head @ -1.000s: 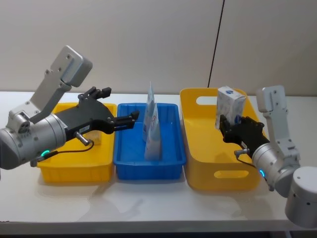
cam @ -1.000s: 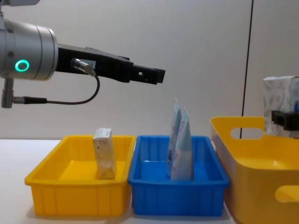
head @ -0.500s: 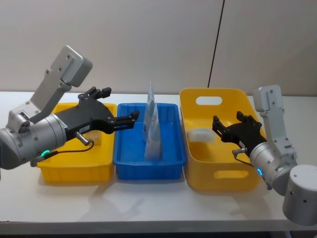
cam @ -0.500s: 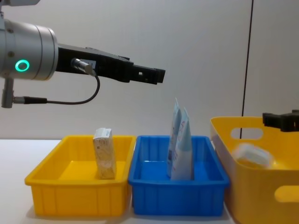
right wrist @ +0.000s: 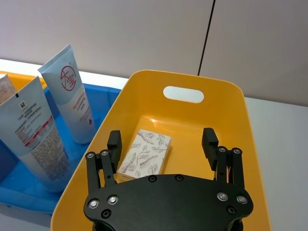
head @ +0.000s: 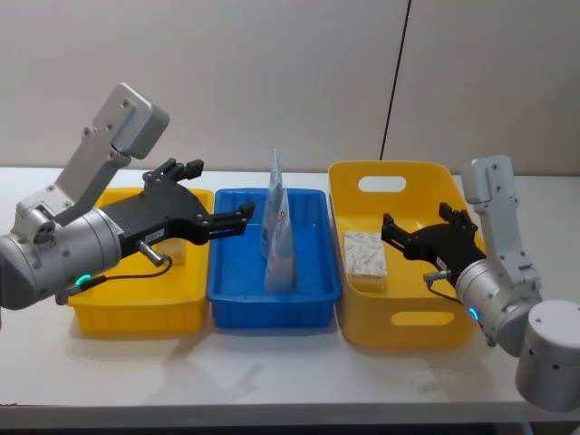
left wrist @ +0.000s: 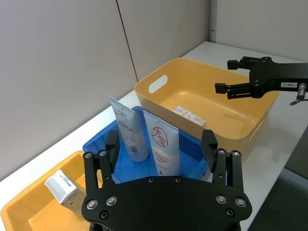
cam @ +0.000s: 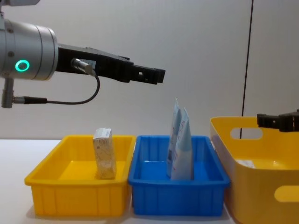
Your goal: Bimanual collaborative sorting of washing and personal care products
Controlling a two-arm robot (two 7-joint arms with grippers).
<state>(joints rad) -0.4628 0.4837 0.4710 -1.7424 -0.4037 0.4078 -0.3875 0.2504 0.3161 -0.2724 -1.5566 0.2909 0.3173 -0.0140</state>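
Bright, even overhead light; faint soft shadows lie on the table [head: 272,382] before the blue bin [head: 272,313], whose floor gleams.

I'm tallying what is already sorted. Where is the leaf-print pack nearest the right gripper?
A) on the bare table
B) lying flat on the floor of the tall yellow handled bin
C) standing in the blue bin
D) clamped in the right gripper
B: the leaf-print pack lies flat inside the tall yellow bin, under the right gripper, which is open and holds nothing.
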